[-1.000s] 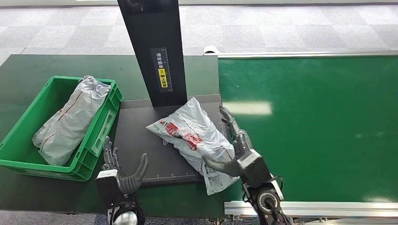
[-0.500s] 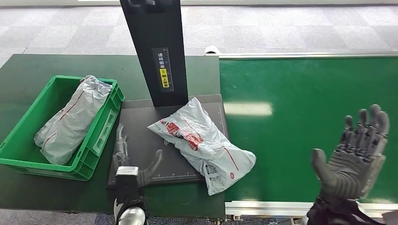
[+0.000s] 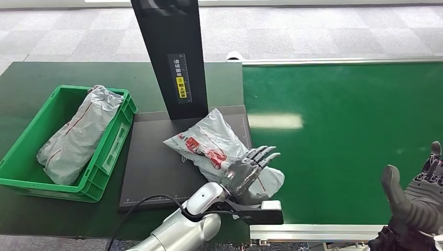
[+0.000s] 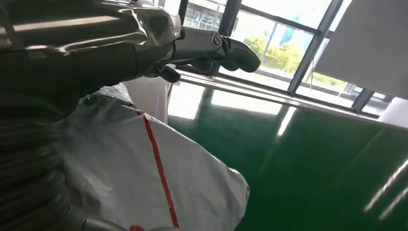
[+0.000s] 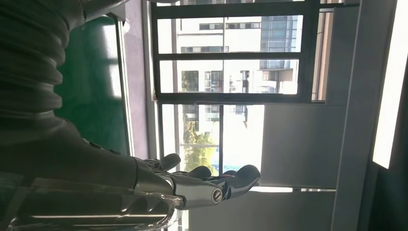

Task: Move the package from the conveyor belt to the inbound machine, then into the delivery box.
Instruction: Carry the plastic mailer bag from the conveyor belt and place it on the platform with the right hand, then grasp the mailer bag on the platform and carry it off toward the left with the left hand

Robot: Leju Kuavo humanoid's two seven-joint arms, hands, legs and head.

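package (image 3: 219,151) lies on the inbound machine (image 3: 156,167) plate beside the green box (image 3: 31,180), so left hand (image 3: 245,170) hovers over it, fingers spread, gripping nothing. right hand (image 3: 418,196) is open, well off.

Package (image 3: 214,149): pale grey, red print and stripe. Conveyor belt (image 3: 345,136): bright green. Scanner plate (image 3: 156,167): black. Crate (image 3: 112,151): green. Column label (image 3: 181,83): yellow and white on black.

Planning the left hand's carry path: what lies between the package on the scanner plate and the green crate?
In the head view, only bare black plate separates the package from the green crate; nothing stands in that stretch.
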